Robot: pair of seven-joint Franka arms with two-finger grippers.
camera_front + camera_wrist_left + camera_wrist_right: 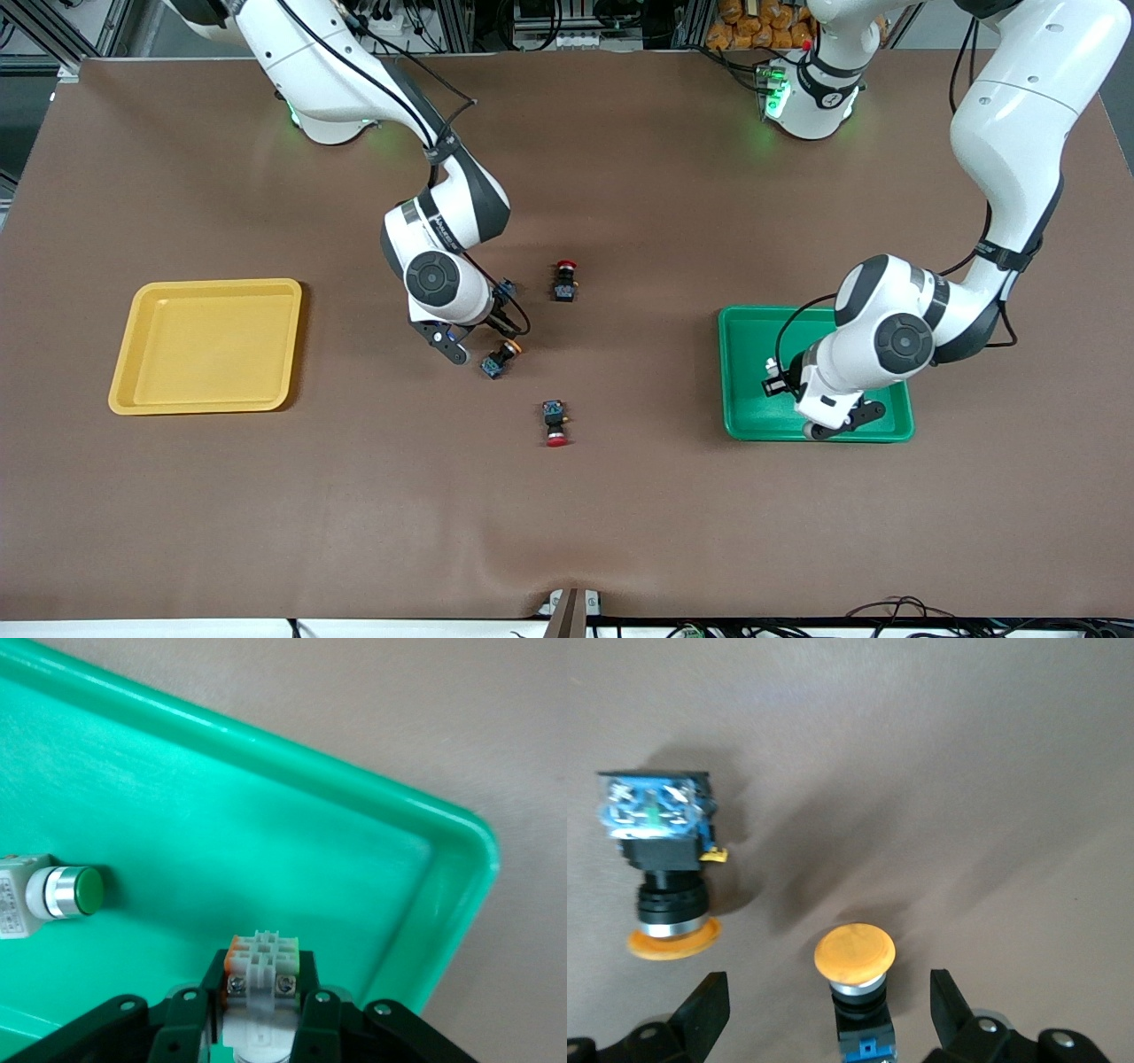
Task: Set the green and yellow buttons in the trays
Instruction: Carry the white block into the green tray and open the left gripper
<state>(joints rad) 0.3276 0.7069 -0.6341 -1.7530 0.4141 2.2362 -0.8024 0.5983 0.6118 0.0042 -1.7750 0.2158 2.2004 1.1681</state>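
Observation:
My left gripper [261,997] is shut on a white-grey green button [261,961] and holds it low over the green tray [266,753], near a corner. A second green button [62,893] lies in that tray. In the front view this gripper [772,381] is over the green tray [744,330]. My right gripper [830,1001] is open, its fingers on either side of a yellow button [855,961] that lies on the table. Another yellow button [663,859] lies beside it, outside the fingers; it also shows in the front view [500,357] by the right gripper [478,332]. The yellow tray [133,354] holds nothing.
Two red-capped switches lie on the brown table: one [564,280] farther from the front camera than the yellow buttons, one [555,422] nearer. The yellow tray is toward the right arm's end, the green tray toward the left arm's end.

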